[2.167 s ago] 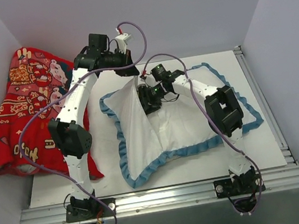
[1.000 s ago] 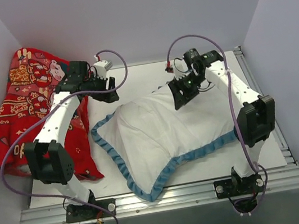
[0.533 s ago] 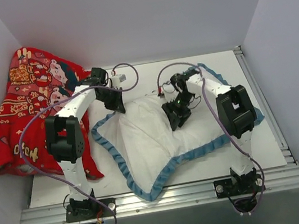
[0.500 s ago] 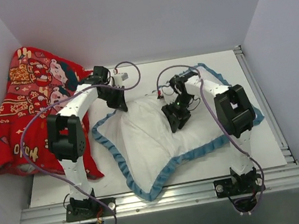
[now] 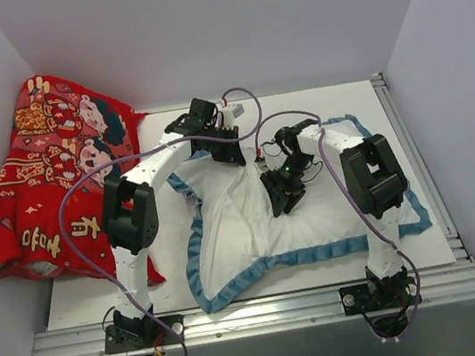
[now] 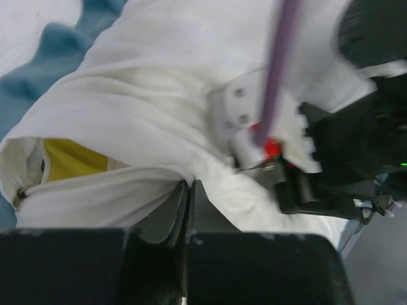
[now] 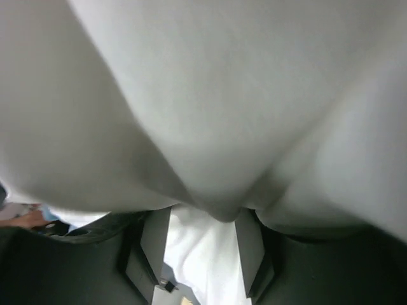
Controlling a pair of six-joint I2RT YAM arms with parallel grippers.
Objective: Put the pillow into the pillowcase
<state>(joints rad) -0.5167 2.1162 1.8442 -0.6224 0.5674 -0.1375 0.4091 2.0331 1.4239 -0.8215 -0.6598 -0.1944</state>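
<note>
Mostly, the pillow [image 6: 71,160] sits inside the pillowcase [image 5: 228,229].

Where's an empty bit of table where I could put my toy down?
Bare table shows at the far right corner, behind the pillowcase; along the near edge in front of it; and at the near left, by the red cloth. The middle is crowded: the left gripper and right gripper are both on the pillowcase.
</note>
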